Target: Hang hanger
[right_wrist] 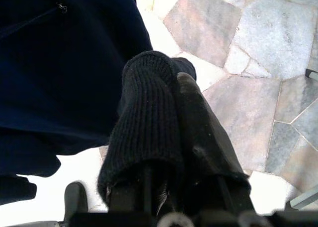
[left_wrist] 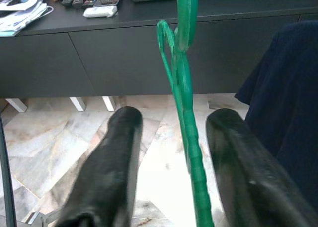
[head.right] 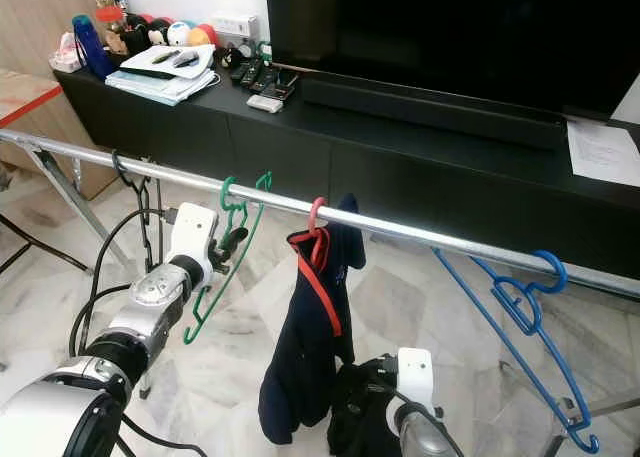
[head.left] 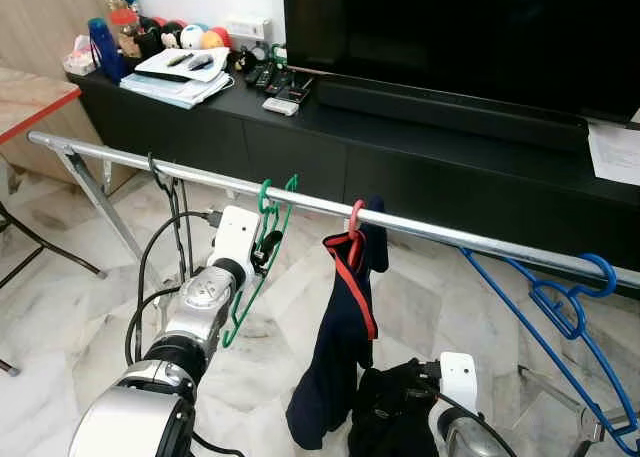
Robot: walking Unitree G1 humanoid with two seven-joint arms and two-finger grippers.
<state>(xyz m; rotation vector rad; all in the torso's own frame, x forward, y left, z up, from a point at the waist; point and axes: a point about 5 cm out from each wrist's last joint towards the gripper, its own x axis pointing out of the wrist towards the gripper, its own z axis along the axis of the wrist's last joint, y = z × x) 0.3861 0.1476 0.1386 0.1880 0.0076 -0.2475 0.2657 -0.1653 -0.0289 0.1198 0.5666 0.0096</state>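
Observation:
A green hanger (head.left: 262,239) hangs by its hook on the silver rail (head.left: 440,229). My left gripper (head.left: 268,247) is raised to it, just below the rail. In the left wrist view the green hanger (left_wrist: 186,113) runs between the two black fingers (left_wrist: 117,152), which stand open around it with a gap on each side. Low down at the front, my right gripper (right_wrist: 166,95) is shut on a black knit garment (right_wrist: 144,132), which wraps over its fingers. That black garment (head.left: 385,412) bunches beside the navy garment (head.left: 340,347), which hangs from a red hanger (head.left: 353,222).
A blue hanger (head.left: 572,317) hangs at the right of the rail and a black hanger (head.left: 170,202) at the left. Behind the rail stand a black TV cabinet (head.left: 420,157) and a TV (head.left: 470,37). The floor (head.left: 80,317) is marble. A table corner (head.left: 30,92) is at the far left.

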